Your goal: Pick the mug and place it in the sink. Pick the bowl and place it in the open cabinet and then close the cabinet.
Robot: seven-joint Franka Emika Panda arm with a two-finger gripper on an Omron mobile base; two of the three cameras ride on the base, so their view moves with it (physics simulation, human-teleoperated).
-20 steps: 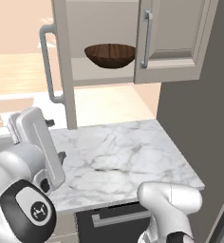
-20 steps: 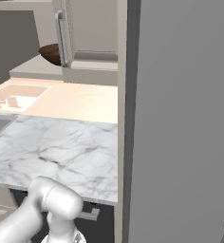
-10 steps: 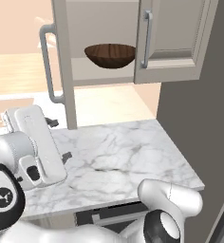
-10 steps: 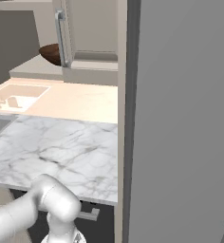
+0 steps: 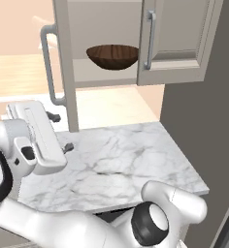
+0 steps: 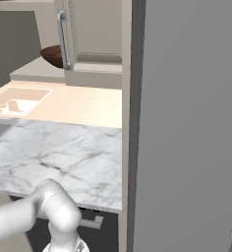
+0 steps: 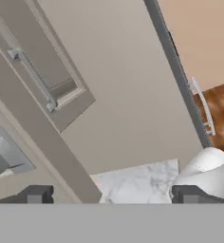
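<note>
The dark-brown wooden bowl (image 5: 111, 57) rests on the shelf inside the beige upper cabinet (image 5: 102, 80). The cabinet's left door (image 5: 64, 68) swings out toward me and its right door (image 5: 177, 41) is shut. From the right base view the bowl (image 6: 50, 55) peeks out behind a door edge, and the sink (image 6: 18, 100) lies in the counter at the far left. My gripper (image 5: 60, 131) hovers low over the left end of the marble counter, below the open door and well beneath the bowl. Its jaws stand wide apart (image 7: 112, 194) with nothing between them. The mug is out of view.
A marble counter (image 5: 121, 160) spreads under the cabinet, and a tall grey panel (image 6: 187, 123) walls off the right side. The hand view looks up at a panelled cabinet door with a silver bar handle (image 7: 33, 78). My own arm crosses the lower part of the left base view.
The hand has risen slightly near the counter's left end while the arm's lower links swung across the bottom of the left base view. The jaws remain open; the bowl has not moved.
</note>
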